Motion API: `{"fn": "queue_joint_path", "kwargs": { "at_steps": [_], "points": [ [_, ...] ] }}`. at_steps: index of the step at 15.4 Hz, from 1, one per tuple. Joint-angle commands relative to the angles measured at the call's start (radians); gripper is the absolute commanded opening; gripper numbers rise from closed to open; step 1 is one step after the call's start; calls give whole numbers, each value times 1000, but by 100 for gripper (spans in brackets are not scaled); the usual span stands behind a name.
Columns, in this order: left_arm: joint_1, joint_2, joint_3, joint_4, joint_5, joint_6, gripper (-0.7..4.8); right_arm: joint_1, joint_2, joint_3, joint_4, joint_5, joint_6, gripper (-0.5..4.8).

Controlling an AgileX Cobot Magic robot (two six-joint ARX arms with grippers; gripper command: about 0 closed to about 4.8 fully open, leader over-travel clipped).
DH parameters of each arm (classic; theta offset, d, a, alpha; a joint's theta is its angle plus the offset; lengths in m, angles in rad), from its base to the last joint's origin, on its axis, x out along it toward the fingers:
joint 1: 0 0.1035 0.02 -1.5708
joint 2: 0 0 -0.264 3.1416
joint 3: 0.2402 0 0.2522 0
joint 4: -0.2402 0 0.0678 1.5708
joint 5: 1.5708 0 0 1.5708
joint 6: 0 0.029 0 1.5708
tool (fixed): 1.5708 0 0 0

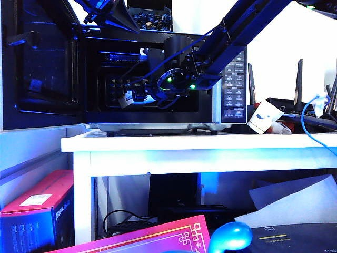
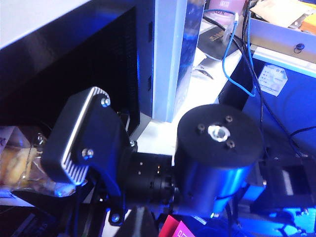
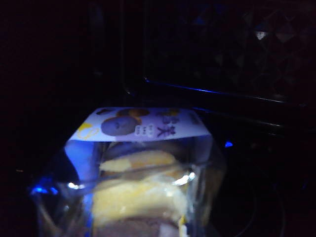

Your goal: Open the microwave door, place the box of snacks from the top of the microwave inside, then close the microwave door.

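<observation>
The microwave [image 1: 234,79] stands on a white table with its microwave door [image 1: 42,63] swung wide open to the left. My right arm reaches into the dark cavity. My right gripper [image 1: 131,96] is shut on the box of snacks [image 1: 127,99], a clear pack of yellow cakes with a printed label [image 3: 143,187]. The left wrist view shows a ribbed part [image 2: 81,136] of that arm beside the pack [image 2: 15,160]. My left gripper [image 1: 118,16] hangs above the microwave's top front edge. Its own tips [image 2: 143,224] are dark, and they are shut on nothing.
A black box with dark blue contents [image 1: 150,18] sits on top of the microwave. A router with antennas [image 1: 295,100], a white paper cup [image 1: 263,118] and a blue cable lie right of it on the table [image 1: 200,145]. Boxes [image 1: 37,211] are stacked under the table.
</observation>
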Motion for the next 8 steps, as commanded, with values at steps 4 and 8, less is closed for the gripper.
{"fn": "queue_joint_path", "kwargs": {
  "at_steps": [4, 8],
  "points": [
    [3, -3, 1, -2, 4, 0, -6, -36, -3, 6, 54, 35, -3, 252],
    [3, -3, 1, -1, 3, 0, -6, -45, -3, 6, 67, 51, -15, 252]
  ]
}}
